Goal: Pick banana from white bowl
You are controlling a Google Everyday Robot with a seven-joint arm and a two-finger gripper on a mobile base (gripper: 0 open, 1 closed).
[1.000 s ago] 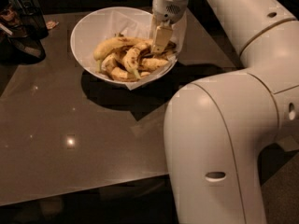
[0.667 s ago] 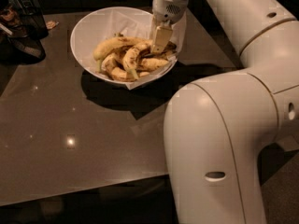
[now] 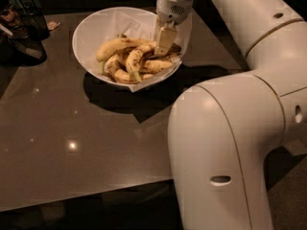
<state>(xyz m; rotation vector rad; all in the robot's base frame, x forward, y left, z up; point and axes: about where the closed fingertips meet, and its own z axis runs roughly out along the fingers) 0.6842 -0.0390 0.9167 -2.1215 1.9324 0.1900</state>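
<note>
The white bowl (image 3: pixel 91 28), lined with white paper whose corners stick out over the rim, stands at the back of the dark table. Several speckled yellow bananas lie piled in it. The long curved banana (image 3: pixel 117 45) lies across the top of the pile, its right end by the gripper. My gripper (image 3: pixel 163 43) reaches down into the right side of the bowl from above, its tip among the bananas at that end. Its tip hides where it meets the fruit. The other bananas (image 3: pixel 144 66) lie below and in front.
Dark containers (image 3: pixel 24 20) stand at the table's back left corner. The dark glossy table (image 3: pixel 81 133) stretches toward the front. My large white arm (image 3: pixel 225 143) fills the right side of the view and hides the table's right edge.
</note>
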